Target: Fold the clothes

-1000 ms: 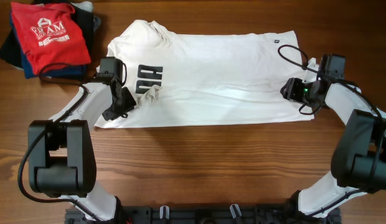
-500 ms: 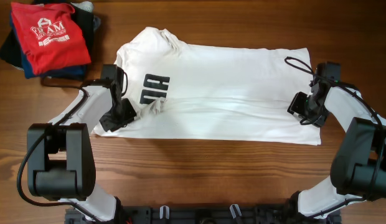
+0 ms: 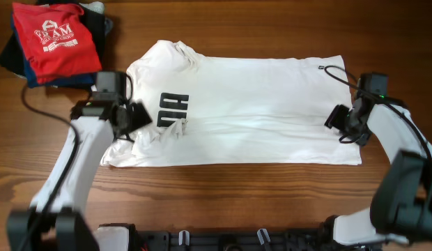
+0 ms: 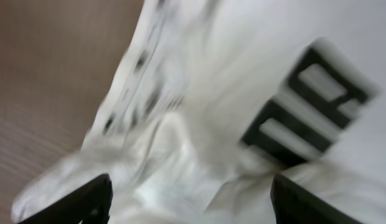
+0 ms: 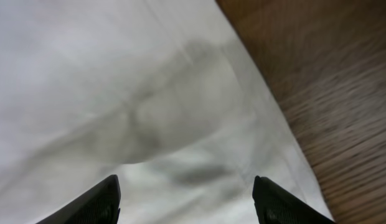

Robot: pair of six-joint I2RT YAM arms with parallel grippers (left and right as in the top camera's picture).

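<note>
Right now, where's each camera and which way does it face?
Overhead: above the table, facing down on the white T-shirt; both arms show, with left gripper and right gripper.
Left wrist: on the left arm, facing down at the black lettering and rumpled shirt; own fingertips at bottom corners.
Right wrist: on the right arm, facing down at the shirt's hem and table; own fingertips at bottom.
Shared: overhead and left wrist both see the lettering.

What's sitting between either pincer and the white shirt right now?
Nothing visible. The left pincer and right pincer both hang open directly over the shirt, with bare fabric beneath them. The red shirt pile lies off by the far left corner, apart from both.
</note>
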